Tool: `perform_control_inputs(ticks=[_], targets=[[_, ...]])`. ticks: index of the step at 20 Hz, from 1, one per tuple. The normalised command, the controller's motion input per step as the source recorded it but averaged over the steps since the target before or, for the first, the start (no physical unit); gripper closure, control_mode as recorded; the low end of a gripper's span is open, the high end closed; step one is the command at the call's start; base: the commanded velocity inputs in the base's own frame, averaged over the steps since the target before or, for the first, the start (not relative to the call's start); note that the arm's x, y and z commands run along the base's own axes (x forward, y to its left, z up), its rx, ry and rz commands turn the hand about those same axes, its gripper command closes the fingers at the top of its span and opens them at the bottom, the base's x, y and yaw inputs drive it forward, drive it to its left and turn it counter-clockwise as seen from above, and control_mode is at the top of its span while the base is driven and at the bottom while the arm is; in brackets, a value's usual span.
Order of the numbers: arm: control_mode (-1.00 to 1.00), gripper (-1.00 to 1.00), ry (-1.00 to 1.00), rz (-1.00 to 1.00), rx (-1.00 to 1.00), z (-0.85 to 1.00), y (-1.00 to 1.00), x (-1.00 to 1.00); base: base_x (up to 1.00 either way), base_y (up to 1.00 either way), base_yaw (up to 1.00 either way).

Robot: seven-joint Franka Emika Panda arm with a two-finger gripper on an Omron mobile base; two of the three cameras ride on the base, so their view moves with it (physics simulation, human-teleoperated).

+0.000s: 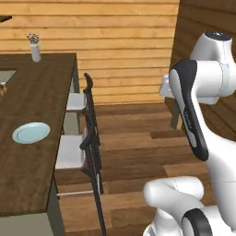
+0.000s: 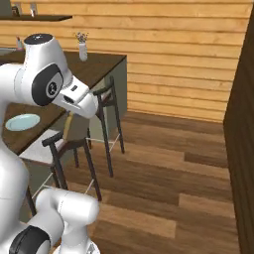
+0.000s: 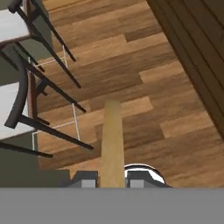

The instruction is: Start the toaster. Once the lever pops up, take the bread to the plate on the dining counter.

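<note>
We see a glossy white arm [image 1: 203, 138] of rounded segments at right of the left base frame, with black joint bands, a dark grey cap, and faint lettering.

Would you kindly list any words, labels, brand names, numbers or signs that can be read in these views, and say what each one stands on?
No readable text in any view.
The white arm's dark joint covers carry faint pale marks, too small and blurred to read.
The plate, the dining counter, the vase, the stools and the bread in the shut gripper are plain.
</note>
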Motion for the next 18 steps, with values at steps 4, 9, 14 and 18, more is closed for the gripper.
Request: perform_control_inputs(ticks=[4,9,14,18], targets=[[1.00,1.00,0.00,0.00,0.00,0.00,0.00,0.00,0.37,-0.14,0.81],[1.00,1.00,0.00,0.00,0.00,0.00,0.00,0.00,0.33,-0.21,0.78],[1.00,1.00,0.00,0.00,0.00,0.00,0.00,0.00,0.37,-0.46,0.67],[1.00,1.00,0.00,0.00,0.00,0.00,0.00,0.00,0.38,-0.67,0.58]])
